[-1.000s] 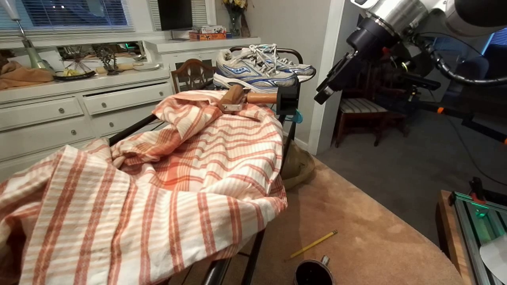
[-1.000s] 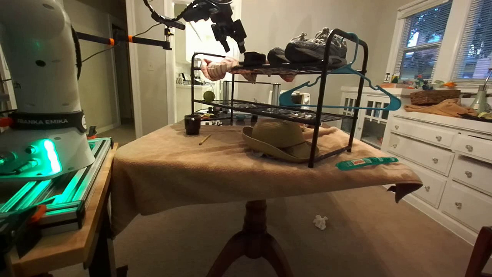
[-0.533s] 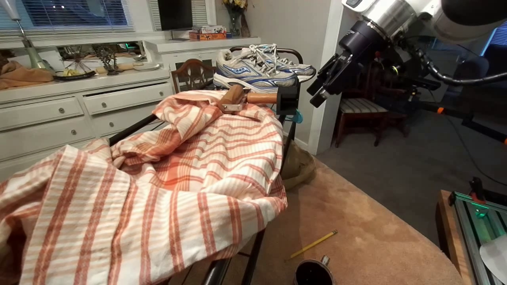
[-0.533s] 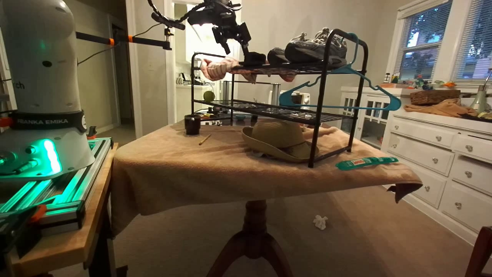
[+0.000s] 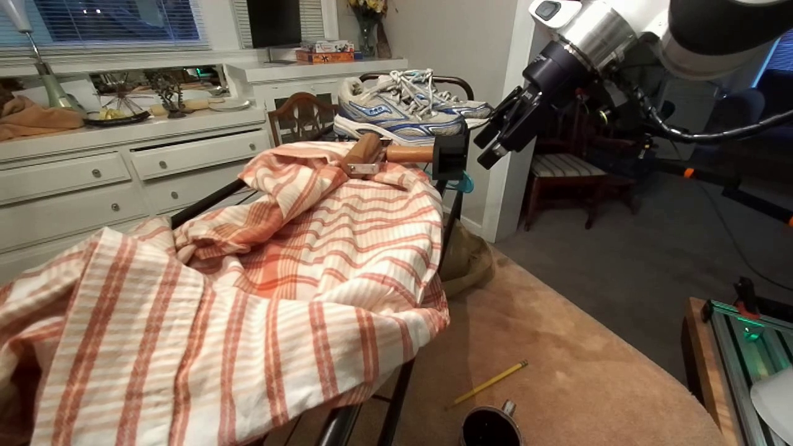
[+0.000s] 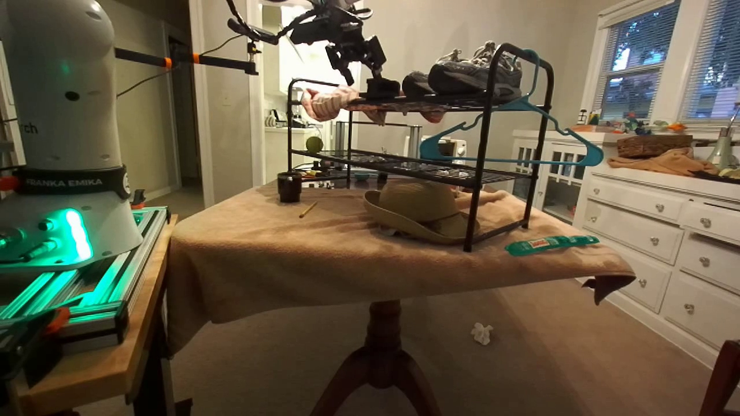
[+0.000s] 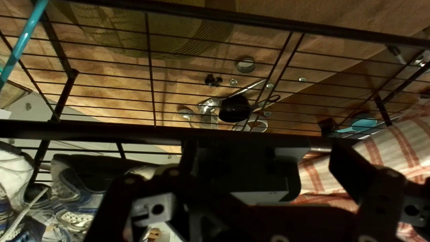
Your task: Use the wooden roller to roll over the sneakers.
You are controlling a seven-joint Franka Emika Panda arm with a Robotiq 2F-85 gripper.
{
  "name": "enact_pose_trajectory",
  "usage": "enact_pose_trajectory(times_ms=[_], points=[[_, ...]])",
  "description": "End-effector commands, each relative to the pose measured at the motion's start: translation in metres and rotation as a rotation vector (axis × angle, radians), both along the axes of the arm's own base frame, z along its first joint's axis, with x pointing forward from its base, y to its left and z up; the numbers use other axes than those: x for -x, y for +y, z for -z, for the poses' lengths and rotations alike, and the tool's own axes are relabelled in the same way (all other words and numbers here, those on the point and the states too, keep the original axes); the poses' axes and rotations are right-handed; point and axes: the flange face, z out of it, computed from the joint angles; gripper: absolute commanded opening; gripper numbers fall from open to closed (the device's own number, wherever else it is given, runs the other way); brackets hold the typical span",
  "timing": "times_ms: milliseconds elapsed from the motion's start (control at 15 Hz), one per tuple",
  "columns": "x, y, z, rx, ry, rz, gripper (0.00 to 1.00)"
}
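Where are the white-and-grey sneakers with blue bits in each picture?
In an exterior view: the sneakers are near the top, about the middle.
In an exterior view: the sneakers are near the top, right of middle.
Wrist view: the sneakers are bottom left.
Shared landmark: the orange-and-white striped cloth.

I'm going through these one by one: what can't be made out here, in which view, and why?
Wooden roller: not discernible in an exterior view; the black block probably hides it.
Far sneaker: mostly covered in an exterior view by the near sneaker.
Mug: cut off by an exterior view's bottom edge.
Round dark object: too dark to identify in the wrist view, seen through the rack.
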Motion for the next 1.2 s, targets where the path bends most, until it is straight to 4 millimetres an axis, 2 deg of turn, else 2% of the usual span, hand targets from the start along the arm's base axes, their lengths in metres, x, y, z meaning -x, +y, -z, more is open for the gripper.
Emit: enact_pose_trajectory(times_ms=[0, 467, 1133], points=[[-0.0065, 0.0041, 0.0071, -0.023, -0.012, 0.0, 1.0], [-0.0141, 0.0042, 0.006, -0.022, -0.093, 0.043, 1.0], [-0.0121, 0.0041, 0.0089, -0.044, -0.074, 0.04, 1.0]])
